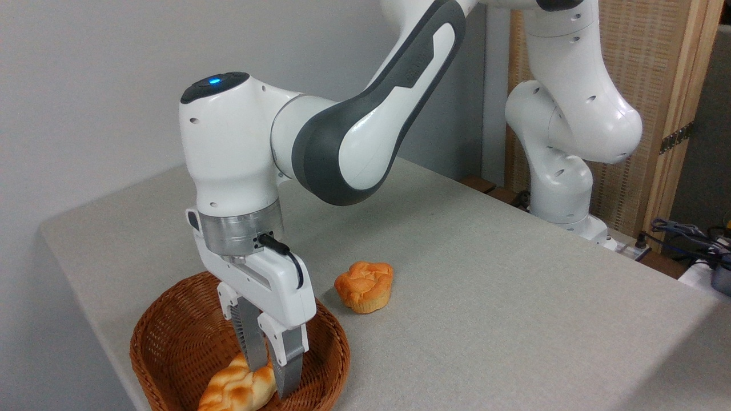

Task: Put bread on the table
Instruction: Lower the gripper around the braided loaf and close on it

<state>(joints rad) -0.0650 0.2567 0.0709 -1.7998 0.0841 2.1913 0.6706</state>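
Where the bench nears its lower left edge, the brown wicker basket sits with the bread lying in its near side, only partly in frame. The braided loaf's long axis seems to run from lower left up toward the right, though its far end is hidden behind the fingers and its near end is cut off by the bottom of the frame. The gripper points straight down into the basket from above, and its two fingers straddle the upper right end of the loaf: one sits against the loaf's back, the other just to its right. I cannot tell whether they actually pinch the bread or are still closing on it. Because the hold would be near one end rather than mid-length, the loaf may tip when lifted. Further right, just beside the basket, a small orange bun rests on the bare bench.
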